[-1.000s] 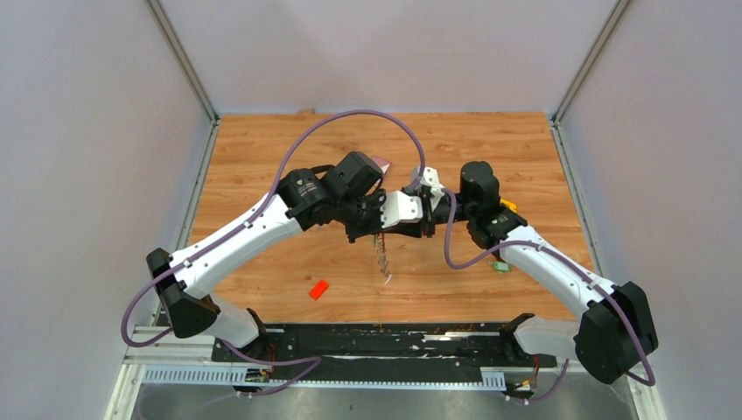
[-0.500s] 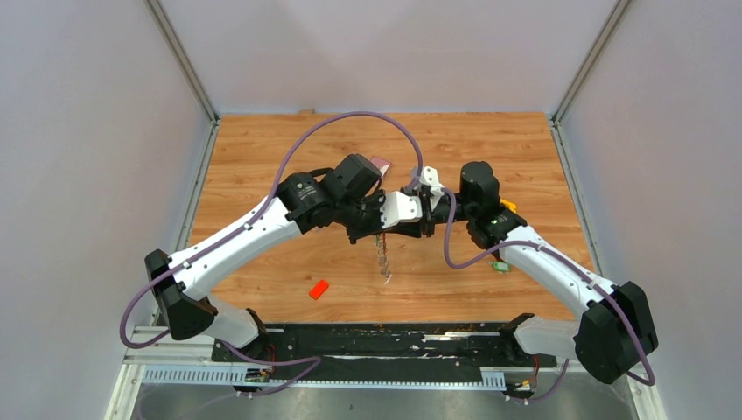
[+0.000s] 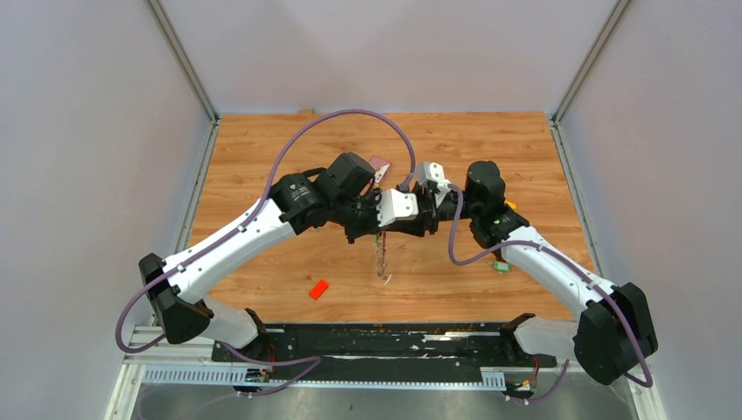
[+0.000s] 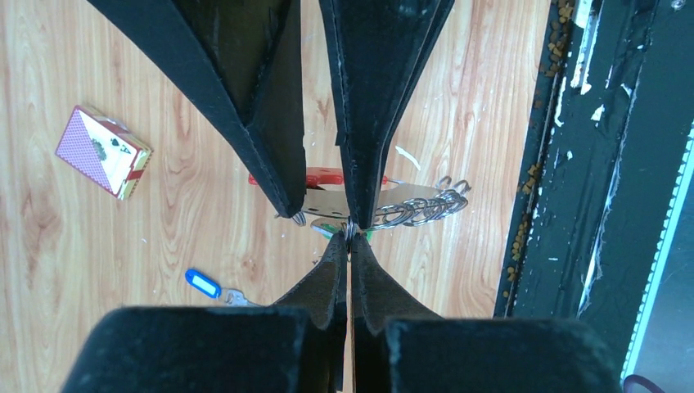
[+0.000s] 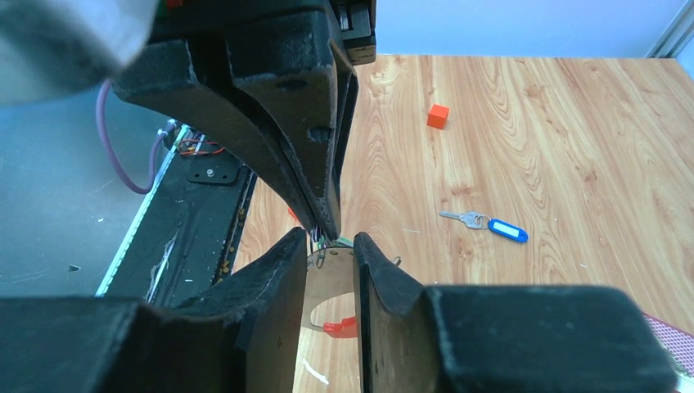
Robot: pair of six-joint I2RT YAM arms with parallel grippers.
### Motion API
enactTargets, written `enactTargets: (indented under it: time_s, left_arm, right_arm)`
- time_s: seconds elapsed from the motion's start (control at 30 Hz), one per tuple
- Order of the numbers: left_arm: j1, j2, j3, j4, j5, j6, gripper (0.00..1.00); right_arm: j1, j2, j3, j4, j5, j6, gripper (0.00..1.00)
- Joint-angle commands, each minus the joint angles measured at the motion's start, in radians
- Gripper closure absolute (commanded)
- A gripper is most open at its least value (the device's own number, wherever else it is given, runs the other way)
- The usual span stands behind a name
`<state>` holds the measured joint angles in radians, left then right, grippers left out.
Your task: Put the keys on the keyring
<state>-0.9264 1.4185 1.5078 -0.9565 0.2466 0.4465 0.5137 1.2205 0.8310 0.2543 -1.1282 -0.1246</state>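
Above the middle of the table my two grippers meet tip to tip. The keyring [image 3: 381, 258] dangles beneath them, its red strap [image 4: 323, 176] and a row of silver rings [image 4: 425, 205] showing in the left wrist view. My left gripper [image 4: 349, 236] is shut on one thin ring of that bunch. My right gripper [image 5: 326, 246] stands open, its fingers either side of the keyring's flat plate [image 5: 331, 282]. A sliver of green tag [image 4: 364, 236] peeks out behind the tips. A blue-tagged key [image 5: 507, 231] lies flat on the wood. The black-tagged key is out of view.
A small orange-red block [image 3: 318, 290] lies near the front left of the table. A red-backed card pack [image 4: 102, 151] rests behind the left gripper. A small green object [image 3: 500, 267] sits beside the right forearm. The black base rail [image 3: 385, 341] runs along the near edge.
The right gripper's jaws have parted wider. Both wrists have barely shifted, and the left gripper has stayed shut on the ring.
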Motion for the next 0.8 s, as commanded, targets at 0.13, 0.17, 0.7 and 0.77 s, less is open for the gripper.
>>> enactTargets:
  time_s: [0.13, 0.17, 0.7, 0.77]
  left_arm:
    - [0.008, -0.046, 0.003, 0.055, 0.038, -0.03, 1.0]
    - [0.009, -0.046, 0.003, 0.057, 0.036, -0.033, 1.0]
    - [0.022, -0.06, -0.008, 0.085, 0.031, -0.053, 1.0]
    - [0.024, -0.062, -0.01, 0.088, 0.031, -0.052, 1.0]
  right_arm:
    - [-0.005, -0.008, -0.001, 0.058, -0.044, 0.029, 0.72]
    - [-0.005, -0.006, -0.002, 0.06, -0.046, 0.031, 0.72]
    - [-0.005, 0.015, -0.004, 0.056, -0.062, 0.03, 0.77]
    - [-0.004, 0.017, -0.003, 0.057, -0.068, 0.031, 0.77]
